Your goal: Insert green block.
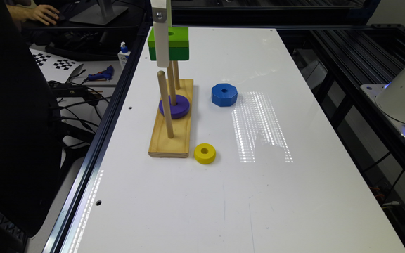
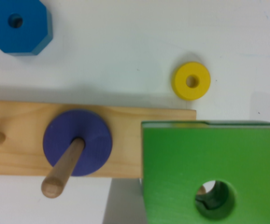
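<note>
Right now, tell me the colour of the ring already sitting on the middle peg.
Purple: the ring on the middle peg, clearest in the wrist view.

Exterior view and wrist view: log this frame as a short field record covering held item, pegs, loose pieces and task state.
held item: chunky square green block with round centre hole, raised above the pegs at the end effector
pegboard: wooden base with three upright dowels
on peg: purple ring, middle dowel
loose on white table: blue octagonal block, yellow ring
task state: green block not yet on a dowel
</note>
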Robot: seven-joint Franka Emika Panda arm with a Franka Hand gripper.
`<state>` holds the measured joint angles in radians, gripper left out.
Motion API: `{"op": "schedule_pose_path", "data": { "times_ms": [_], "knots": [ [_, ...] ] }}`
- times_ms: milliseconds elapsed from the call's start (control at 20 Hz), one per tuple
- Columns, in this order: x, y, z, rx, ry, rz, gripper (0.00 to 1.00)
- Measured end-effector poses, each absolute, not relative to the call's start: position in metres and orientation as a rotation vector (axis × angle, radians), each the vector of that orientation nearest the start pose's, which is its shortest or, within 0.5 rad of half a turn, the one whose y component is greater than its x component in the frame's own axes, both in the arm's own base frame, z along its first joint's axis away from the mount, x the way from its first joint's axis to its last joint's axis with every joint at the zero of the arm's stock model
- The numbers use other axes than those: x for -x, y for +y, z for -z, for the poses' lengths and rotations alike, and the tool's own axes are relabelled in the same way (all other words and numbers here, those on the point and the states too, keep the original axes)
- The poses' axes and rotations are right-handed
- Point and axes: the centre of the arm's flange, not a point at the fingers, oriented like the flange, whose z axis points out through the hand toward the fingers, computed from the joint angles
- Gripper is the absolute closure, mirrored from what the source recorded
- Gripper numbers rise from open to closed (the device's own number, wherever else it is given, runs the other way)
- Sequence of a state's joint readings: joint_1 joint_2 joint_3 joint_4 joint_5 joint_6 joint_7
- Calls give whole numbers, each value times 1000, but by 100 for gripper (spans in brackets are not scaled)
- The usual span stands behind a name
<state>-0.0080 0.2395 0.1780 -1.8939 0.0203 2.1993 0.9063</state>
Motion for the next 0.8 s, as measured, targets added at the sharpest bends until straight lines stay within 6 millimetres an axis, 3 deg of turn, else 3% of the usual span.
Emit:
{"op": "schedule_pose_path", "data": {
  "times_ms": [800],
  "knots": [
    [-612, 101, -373, 2848, 1126, 23, 100]
  ]
}}
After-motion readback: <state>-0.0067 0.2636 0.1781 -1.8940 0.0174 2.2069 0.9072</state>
